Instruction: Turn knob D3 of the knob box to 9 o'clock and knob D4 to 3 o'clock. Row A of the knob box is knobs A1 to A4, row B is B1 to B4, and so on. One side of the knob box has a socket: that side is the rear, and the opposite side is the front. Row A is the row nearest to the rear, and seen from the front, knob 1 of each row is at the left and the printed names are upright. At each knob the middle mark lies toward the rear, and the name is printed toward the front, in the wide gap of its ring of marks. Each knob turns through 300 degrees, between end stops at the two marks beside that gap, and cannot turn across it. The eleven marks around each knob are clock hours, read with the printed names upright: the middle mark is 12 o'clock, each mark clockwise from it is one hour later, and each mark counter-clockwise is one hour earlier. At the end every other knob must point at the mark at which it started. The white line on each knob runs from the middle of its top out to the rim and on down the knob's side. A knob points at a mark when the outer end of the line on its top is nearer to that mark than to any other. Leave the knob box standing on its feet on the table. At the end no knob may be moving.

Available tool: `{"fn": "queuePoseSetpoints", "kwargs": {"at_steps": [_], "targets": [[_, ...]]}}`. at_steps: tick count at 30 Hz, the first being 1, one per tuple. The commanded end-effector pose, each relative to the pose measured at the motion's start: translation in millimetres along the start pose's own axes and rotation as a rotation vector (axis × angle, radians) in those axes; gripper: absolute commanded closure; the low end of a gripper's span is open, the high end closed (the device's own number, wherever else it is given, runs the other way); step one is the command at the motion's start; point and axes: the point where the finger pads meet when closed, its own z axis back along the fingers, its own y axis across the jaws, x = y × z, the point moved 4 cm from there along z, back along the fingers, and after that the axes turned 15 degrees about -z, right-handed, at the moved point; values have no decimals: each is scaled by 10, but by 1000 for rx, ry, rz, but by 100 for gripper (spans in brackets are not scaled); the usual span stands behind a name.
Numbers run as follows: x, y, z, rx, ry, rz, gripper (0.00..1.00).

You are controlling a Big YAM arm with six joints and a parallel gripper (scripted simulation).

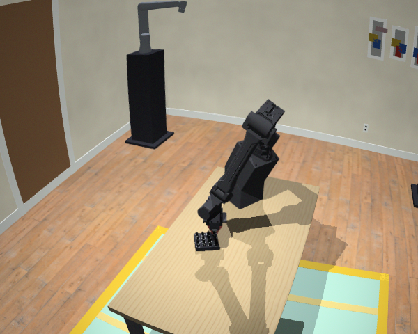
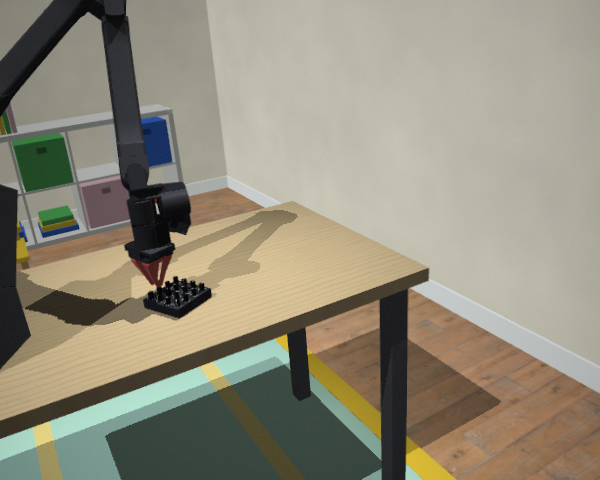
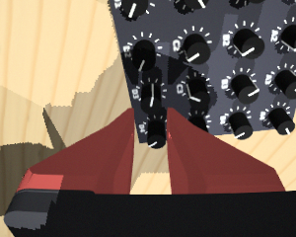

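Apparently D3 [image 3: 147, 99] was done at 9 o'clock; D4 [image 3: 157, 133], around 5, still needed 3. Claw [image 1: 214, 233] [image 2: 157, 285] [image 3: 150, 118] sat slightly parted, gripping nothing, knob box [image 1: 207, 249] [image 2: 179, 312] [image 3: 214, 64] beneath on table [image 1: 173, 280] [image 2: 316, 258] [image 3: 89, 49].

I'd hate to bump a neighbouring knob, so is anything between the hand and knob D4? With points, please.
Nothing visible stands in the way: in the wrist view, knob D4 [image 3: 156, 134] shows in the gap between the fingers of the hand [image 1: 215, 232] [image 2: 157, 284] [image 3: 150, 118]. Knob D3 [image 3: 151, 97] is beside D4, outside that gap.
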Motion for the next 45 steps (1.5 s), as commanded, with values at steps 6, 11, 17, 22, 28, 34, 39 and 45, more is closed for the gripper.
{"fn": "queuePoseSetpoints", "kwargs": {"at_steps": [6,11,17,22,28,34,39,45], "targets": [[-36,-62,16,-5,-8,-4,81],[-18,-37,-26,-3,-7,-1,81],[16,-7,-93,-2,-8,-1,81],[45,-22,-91,-4,-17,-2,81],[9,-42,-145,-4,-10,-10,81],[24,-12,-147,-2,-8,-5,81],[24,-12,-147,-2,-8,-3,81],[24,-12,-147,-2,-8,-3,81]]}}
